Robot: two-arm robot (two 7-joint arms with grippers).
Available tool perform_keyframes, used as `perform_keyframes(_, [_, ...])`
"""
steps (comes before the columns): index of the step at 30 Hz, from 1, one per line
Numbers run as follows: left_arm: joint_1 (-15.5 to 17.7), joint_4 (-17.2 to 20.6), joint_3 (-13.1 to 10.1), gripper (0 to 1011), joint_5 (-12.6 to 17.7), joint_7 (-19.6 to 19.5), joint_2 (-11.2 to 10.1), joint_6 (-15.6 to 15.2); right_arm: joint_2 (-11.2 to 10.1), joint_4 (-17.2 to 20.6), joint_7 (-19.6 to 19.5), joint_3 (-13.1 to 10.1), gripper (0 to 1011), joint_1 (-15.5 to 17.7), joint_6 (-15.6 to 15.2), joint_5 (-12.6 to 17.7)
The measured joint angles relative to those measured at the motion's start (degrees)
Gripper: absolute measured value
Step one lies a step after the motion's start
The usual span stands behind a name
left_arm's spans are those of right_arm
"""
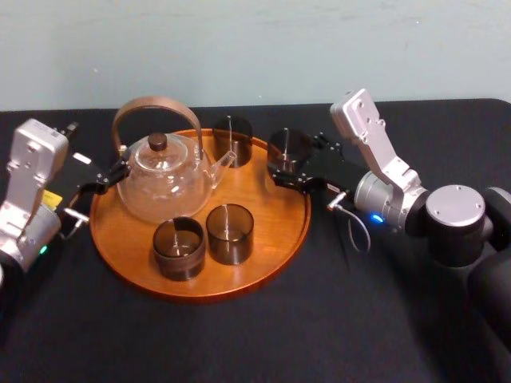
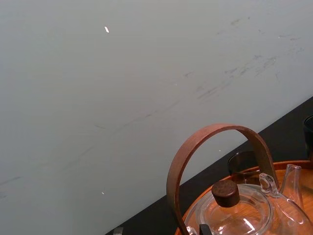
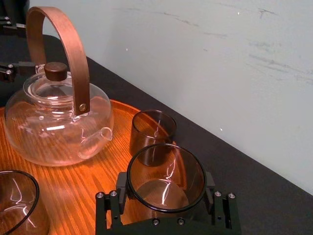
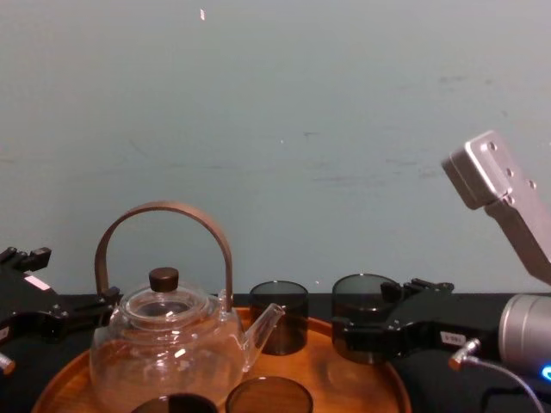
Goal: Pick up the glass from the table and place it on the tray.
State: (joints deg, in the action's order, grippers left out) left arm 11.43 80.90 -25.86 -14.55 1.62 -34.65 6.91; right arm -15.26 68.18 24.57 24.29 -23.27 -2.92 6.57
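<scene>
Smoked glass (image 3: 166, 169) clamped in right end effector (image 3: 165, 191) at tray (image 1: 271, 223) rim; left end effector (image 1: 104, 182) beside teapot (image 1: 164, 179), partly hidden.

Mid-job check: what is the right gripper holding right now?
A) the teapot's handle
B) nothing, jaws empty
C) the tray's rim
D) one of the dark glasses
D: the right wrist view shows the right gripper with its jaws clamped on either side of a dark glass, at the right edge of the tray; the left gripper sits beside the teapot.
</scene>
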Motion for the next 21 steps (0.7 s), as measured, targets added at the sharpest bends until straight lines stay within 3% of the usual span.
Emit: perform_keyframes(21, [0.0,0.0,0.0,1009,0.0,0.0,0.0,0.0,2.5,-6.5,0.8,2.2,918,-2.7,3.1,0.0])
